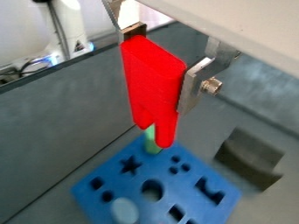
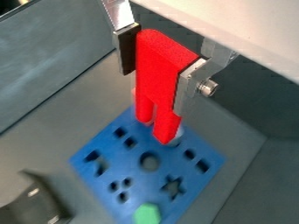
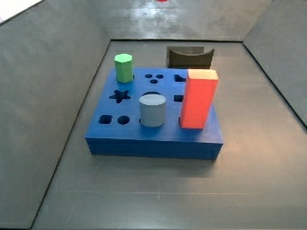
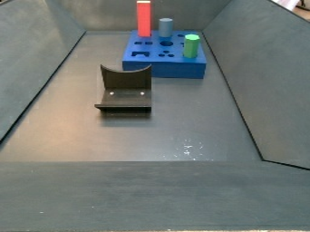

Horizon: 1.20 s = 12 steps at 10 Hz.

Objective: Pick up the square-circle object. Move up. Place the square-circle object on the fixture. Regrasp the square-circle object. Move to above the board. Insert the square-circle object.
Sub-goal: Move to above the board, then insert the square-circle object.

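Note:
In both wrist views my gripper (image 1: 163,61) (image 2: 156,68) is shut on the square-circle object (image 1: 149,92) (image 2: 155,87), a bright red blocky peg hanging lengthwise between the silver fingers (image 1: 197,79) (image 2: 121,48). It hangs well above the blue board (image 1: 176,175) (image 2: 117,166), whose shaped holes show below it. Both side views show the board (image 3: 156,135) (image 4: 155,65) but not the gripper. The dark fixture (image 1: 251,157) (image 2: 30,206) (image 3: 188,57) (image 4: 123,89) stands on the floor beside the board, with nothing on it.
Standing in the board are a green peg (image 3: 124,67) (image 4: 190,45) (image 2: 146,214), a grey cylinder (image 3: 153,110) (image 4: 165,27) (image 1: 122,210) and a tall orange-red pillar (image 3: 199,99) (image 4: 143,18). Sloping grey walls (image 3: 72,99) (image 4: 36,82) enclose the floor.

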{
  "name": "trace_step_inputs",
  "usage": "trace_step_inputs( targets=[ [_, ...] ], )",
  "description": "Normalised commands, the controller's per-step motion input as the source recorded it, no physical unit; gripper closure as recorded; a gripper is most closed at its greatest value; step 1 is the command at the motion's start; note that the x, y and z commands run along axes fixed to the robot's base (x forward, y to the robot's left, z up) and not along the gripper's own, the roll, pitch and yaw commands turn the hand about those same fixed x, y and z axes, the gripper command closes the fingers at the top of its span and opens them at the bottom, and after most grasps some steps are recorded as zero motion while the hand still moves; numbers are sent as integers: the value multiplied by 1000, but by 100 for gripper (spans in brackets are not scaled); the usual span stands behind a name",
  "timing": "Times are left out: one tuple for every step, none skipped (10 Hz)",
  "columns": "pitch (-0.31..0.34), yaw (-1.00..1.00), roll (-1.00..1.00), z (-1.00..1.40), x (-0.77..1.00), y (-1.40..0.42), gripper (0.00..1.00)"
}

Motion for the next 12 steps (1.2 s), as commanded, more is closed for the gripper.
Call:
trace_step_inputs(
  targets=[
    [-45,-10,-357,-7,-80,-56,100],
    [-30,-8,-232,-5,-53,-31,100],
    [0,0,0,0,-23,0,100],
    [-6,0,0,0,-11,0,100],
    [-107,43,-26,-160,-103,-17,100],
    [-117,37,-43,-174,-94,0,100],
    [-184,0,-24,-497,-377,0,100],
    [-169,0,0,-900,-369,-120,100],
    [-86,31,0,-969,-280,-200,100],
    [-86,60,0,-954,-240,-249,100],
    [-110,109,-50,-629,-26,-229,100],
    [-11,9,0,0,0,-40,100]
  ],
)
